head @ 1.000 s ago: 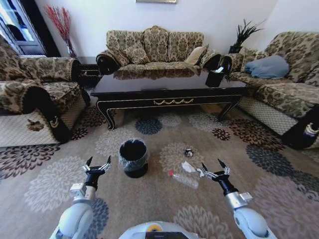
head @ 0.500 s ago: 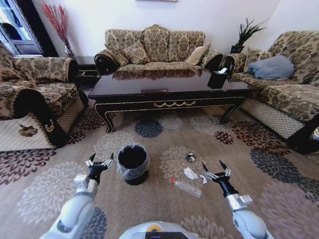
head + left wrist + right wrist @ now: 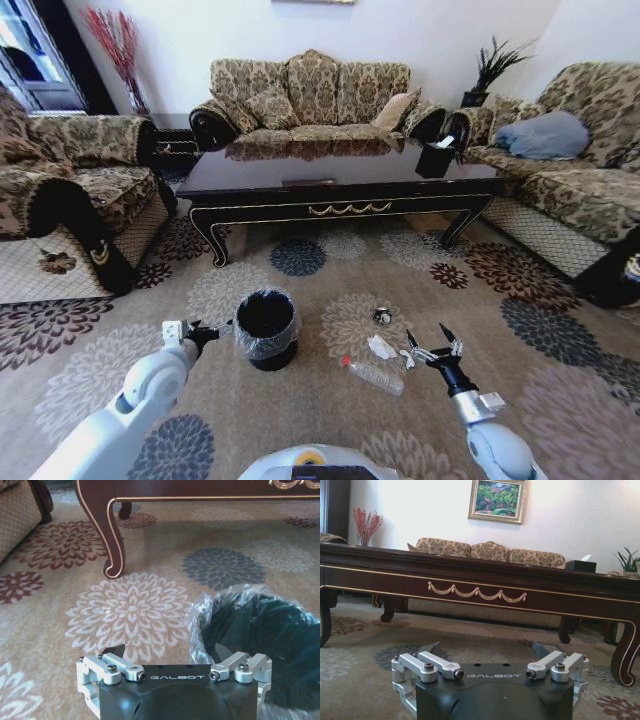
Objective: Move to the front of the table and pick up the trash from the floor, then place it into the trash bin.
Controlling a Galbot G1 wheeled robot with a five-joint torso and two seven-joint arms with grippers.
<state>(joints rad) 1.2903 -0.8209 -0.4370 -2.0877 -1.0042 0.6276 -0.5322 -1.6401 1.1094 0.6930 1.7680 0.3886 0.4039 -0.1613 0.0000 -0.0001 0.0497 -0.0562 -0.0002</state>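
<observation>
Head view first: the long low glossy dark-brown coffee table (image 3: 340, 180) with curved legs and gold trim sits across the middle of the room, sofas around it. On the flowered carpet (image 3: 300, 420) in front of it stands the small round black trash bin (image 3: 266, 328) with a clear plastic liner bag, well short of the worktop's height. To the right of the bin the trash is scattered on the floor: a clear plastic bottle with a red cap (image 3: 372, 374) lying on its side, a crumpled white paper wad (image 3: 382, 347) just beyond it, and a small shiny round piece (image 3: 382, 316) a bit further toward the table. The left gripper (image 3: 207, 333) is stretched out just beside the bin's left rim; from up here I can't really tell how its fingers stand. The right gripper (image 3: 433, 343) hangs right of the paper wad, close to it, fingers spread wide and holding nothing.

Left wrist view: the left gripper (image 3: 177, 652) sits low over the carpet with its finger links splayed apart, nothing between them. The bin (image 3: 260, 640) with its crinkly liner is right beside it, and one carved leg of the table (image 3: 107, 530) is farther off.

Right wrist view: the right gripper (image 3: 487, 647) is spread open and empty, facing the table's (image 3: 485, 587) front apron with the gold swag ornament.
</observation>
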